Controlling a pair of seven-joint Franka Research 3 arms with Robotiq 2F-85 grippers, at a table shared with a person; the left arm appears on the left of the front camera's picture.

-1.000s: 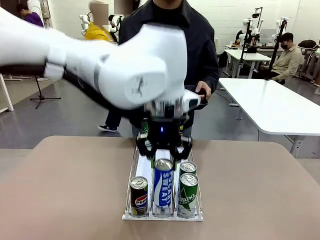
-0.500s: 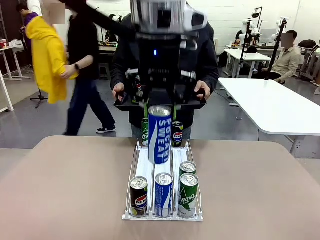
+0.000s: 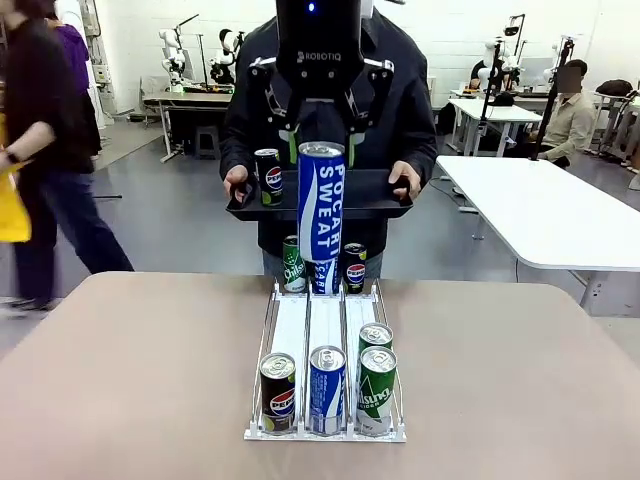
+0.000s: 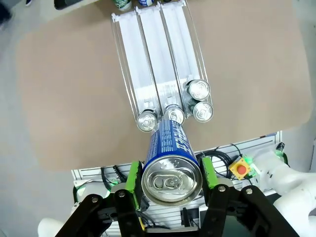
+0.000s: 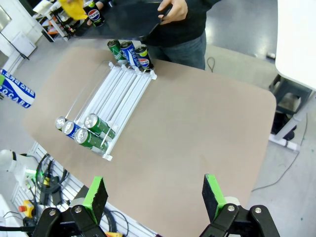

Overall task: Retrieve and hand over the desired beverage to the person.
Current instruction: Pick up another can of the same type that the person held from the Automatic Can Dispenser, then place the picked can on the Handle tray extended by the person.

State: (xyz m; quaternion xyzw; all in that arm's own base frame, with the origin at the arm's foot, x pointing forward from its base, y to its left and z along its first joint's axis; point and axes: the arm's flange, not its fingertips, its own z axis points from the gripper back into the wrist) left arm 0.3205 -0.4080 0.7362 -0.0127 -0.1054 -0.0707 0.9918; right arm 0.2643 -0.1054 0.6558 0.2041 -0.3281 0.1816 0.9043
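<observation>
Front view first: your left gripper [image 3: 321, 140] is up high over the table [image 3: 130, 380], clamped on a tall blue Pocari Sweat can [image 3: 321, 205]. The can hangs upright, well above the white three-lane rack [image 3: 290, 330] and right in front of the person [image 3: 400, 90] at the far side. That person holds a black tray [image 3: 370, 195] with both hands, and a Pepsi can [image 3: 267, 177] stands on its left part. You can see the held can overlapping the tray in the picture, but you can't tell if it's actually over it or still short of it.

Down in the rack, three cans sit at the near end: a Pepsi [image 3: 278, 392], a blue Pocari [image 3: 326, 388] and a green one [image 3: 376, 390], with a second green can [image 3: 375, 338] just behind that last one. Three more cans [image 3: 322, 268] stand at the rack's far end.

Left wrist view looks straight down on the held can's silver top [image 4: 171, 178], with a green pad [image 4: 133, 177] tight on each side.

Right wrist view: your right gripper [image 5: 153, 193] has its fingers spread wide with nothing between them, high over the table's bare side, well apart from the rack [image 5: 106, 94]. The held can [image 5: 14, 89] pokes in at that picture's left edge.
</observation>
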